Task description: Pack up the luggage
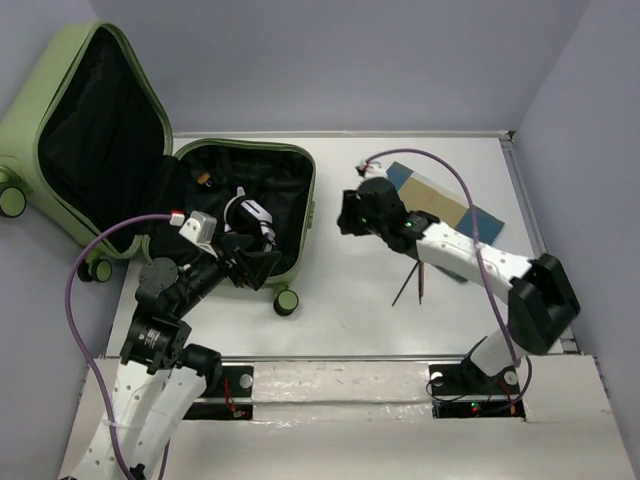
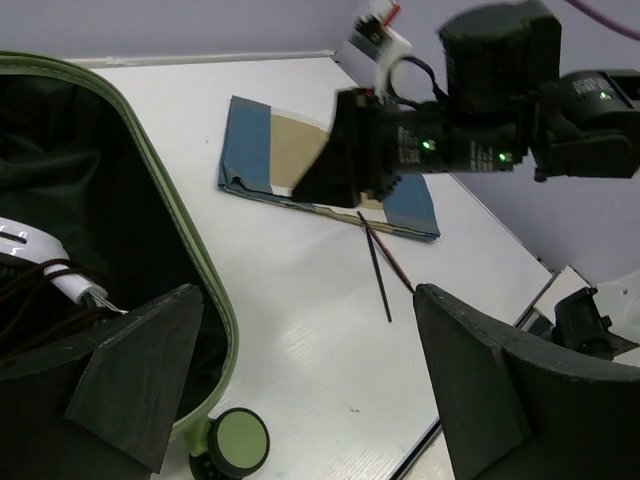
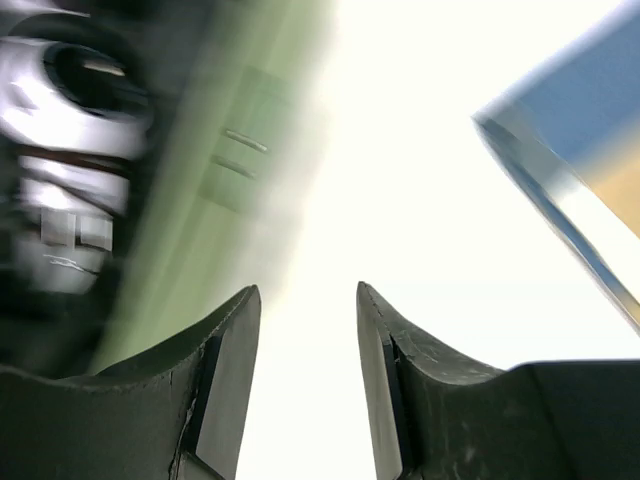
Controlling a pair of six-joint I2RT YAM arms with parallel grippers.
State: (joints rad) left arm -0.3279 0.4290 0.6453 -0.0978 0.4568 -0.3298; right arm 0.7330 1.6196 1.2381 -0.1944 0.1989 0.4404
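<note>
The left gripper [image 2: 310,400] has its jaws spread wide with nothing between them. It hovers over the near right corner of the small light-green hard-shell suitcase [image 1: 45,95]. The suitcase lies open at the left of the white table [image 1: 350,320], with its lid propped up at the far left. A white corded appliance [image 1: 250,213] rests on its black lining. The right gripper [image 1: 347,215], jaws partly apart and empty, hangs just right of the suitcase. Further right lie a blue-and-tan flat folded item [image 1: 445,200] and, nearer, two thin dark sticks [image 1: 412,285].
</note>
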